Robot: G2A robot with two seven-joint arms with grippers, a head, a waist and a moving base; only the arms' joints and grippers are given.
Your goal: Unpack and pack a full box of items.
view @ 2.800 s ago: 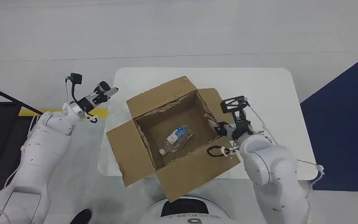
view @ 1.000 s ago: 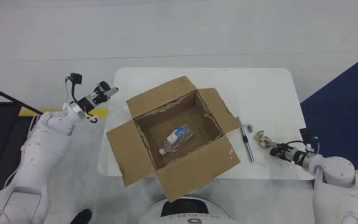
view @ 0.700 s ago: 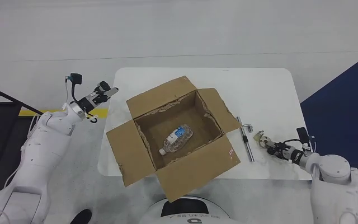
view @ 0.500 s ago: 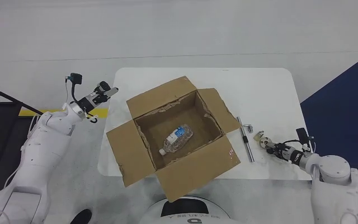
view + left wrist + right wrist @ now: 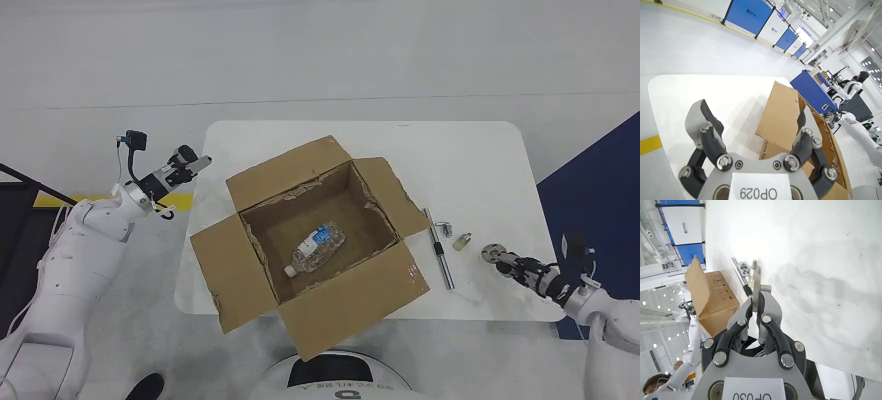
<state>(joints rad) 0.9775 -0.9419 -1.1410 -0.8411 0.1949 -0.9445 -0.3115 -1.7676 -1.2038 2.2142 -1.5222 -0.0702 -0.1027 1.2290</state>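
Cardboard forms the open box (image 5: 350,305), which sits mid-counter (image 5: 470,160), nearer the left edge; a clear plastic bottle (image 5: 316,248) lies on its side on the box floor; between the box and the right edge lie a metal rod (image 5: 438,255) and a small fitting (image 5: 461,241), just beside each other. The right hand (image 5: 495,255), towards the near right corner, is pinched narrow on a thin metal plate (image 5: 756,285), gripped by one end; the left hand (image 5: 190,160) hovers off the left edge, spread wide and holding nothing. The bottle looks light, smooth and prone to roll, with thin walls that give; the best hold is probably across its mid-body, squeezed gently; the plate seems stiff and slick, so a firm pinch suits it.
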